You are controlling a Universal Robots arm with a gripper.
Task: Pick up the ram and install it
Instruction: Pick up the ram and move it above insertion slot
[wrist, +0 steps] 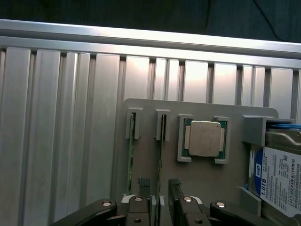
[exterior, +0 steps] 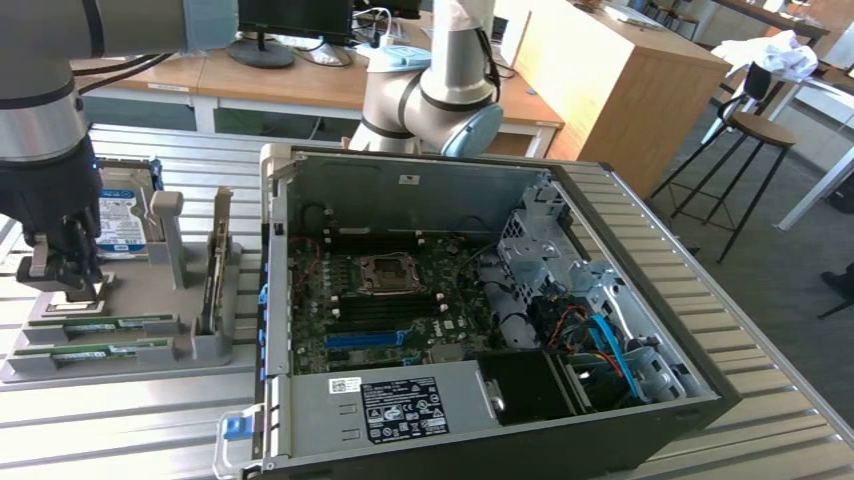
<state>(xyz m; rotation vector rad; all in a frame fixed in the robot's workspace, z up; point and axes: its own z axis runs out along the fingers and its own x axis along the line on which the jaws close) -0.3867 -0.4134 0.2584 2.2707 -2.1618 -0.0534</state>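
Observation:
The ram (wrist: 160, 155) is a thin green stick standing on edge in a slot of the grey holder (wrist: 207, 183). In the exterior view the ram (exterior: 114, 324) is the farther of two green sticks in the grey holder (exterior: 134, 365). My gripper (wrist: 159, 182) is open and hangs just above the ram, one dark finger on each side of its edge, not touching it. In the exterior view, my gripper (exterior: 64, 290) is low over the holder at the left.
A look-alike green stick (wrist: 130, 160) sits in the neighbouring slot. A silver CPU chip (wrist: 204, 139) and a hard drive (wrist: 282, 176) share the holder. The open computer case (exterior: 400, 190) with its motherboard (exterior: 387, 300) lies to the exterior view's right on the slatted metal table (exterior: 747, 330).

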